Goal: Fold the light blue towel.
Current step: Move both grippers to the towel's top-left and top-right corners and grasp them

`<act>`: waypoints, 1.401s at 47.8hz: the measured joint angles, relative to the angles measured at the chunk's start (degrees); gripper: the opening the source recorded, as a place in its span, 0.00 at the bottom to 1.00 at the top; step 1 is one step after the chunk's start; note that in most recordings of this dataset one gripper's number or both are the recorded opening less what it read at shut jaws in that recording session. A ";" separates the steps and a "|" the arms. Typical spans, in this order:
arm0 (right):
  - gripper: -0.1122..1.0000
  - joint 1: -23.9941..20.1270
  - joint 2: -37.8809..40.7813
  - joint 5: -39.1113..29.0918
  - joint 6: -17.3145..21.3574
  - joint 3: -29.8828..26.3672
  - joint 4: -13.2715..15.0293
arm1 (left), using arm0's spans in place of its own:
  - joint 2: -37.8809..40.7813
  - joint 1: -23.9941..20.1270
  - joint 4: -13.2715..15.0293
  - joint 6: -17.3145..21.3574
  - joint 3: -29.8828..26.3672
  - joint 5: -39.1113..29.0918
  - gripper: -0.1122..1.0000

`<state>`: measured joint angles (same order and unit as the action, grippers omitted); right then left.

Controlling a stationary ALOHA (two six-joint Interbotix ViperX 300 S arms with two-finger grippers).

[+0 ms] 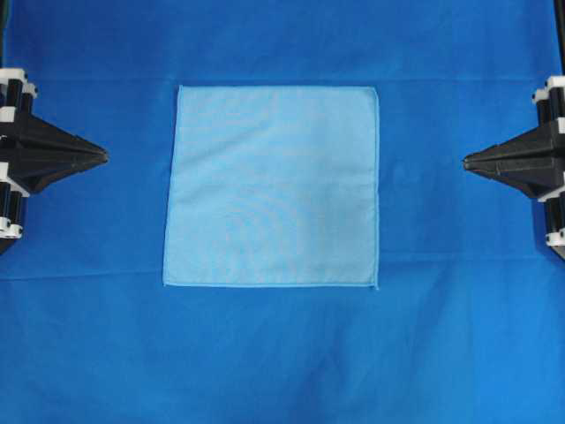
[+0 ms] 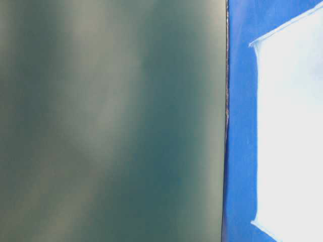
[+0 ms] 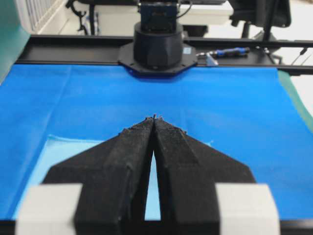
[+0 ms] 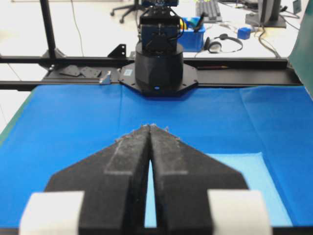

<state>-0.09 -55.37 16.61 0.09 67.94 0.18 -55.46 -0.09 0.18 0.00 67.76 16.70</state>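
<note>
My left gripper (image 1: 106, 156) and right gripper (image 1: 465, 162) are both closed, tips together, holding nothing, at opposite edges of the table. Between them, well apart from each, the light blue towel (image 1: 272, 185) lies flat and unfolded on the royal-blue table covering (image 1: 282, 353).

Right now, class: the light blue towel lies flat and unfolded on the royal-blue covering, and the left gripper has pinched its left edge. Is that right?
Not quite. The light blue towel does lie flat and unfolded on the royal-blue covering, but the left gripper holds nothing: its jaws are shut, clear of the towel's left edge. The overhead view shows it.
</note>
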 measured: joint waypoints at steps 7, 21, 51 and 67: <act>0.10 3.34 2.20 -2.46 0.09 -1.67 0.00 | 2.99 -2.72 0.79 -0.09 -0.26 -2.90 0.10; 0.10 16.44 14.06 -11.78 1.05 -7.12 -0.09 | 10.55 -11.16 0.97 0.53 -0.35 -5.45 0.11; 0.60 28.48 48.69 -16.00 0.35 -19.86 3.34 | 39.55 -27.77 0.97 6.50 -3.78 1.05 0.85; 0.60 30.41 59.68 -16.96 0.35 -23.99 5.80 | 56.07 -31.99 0.97 8.26 -9.05 4.83 0.85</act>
<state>30.32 4.31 -0.35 0.44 43.95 5.98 0.62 -32.08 1.14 8.26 58.71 21.53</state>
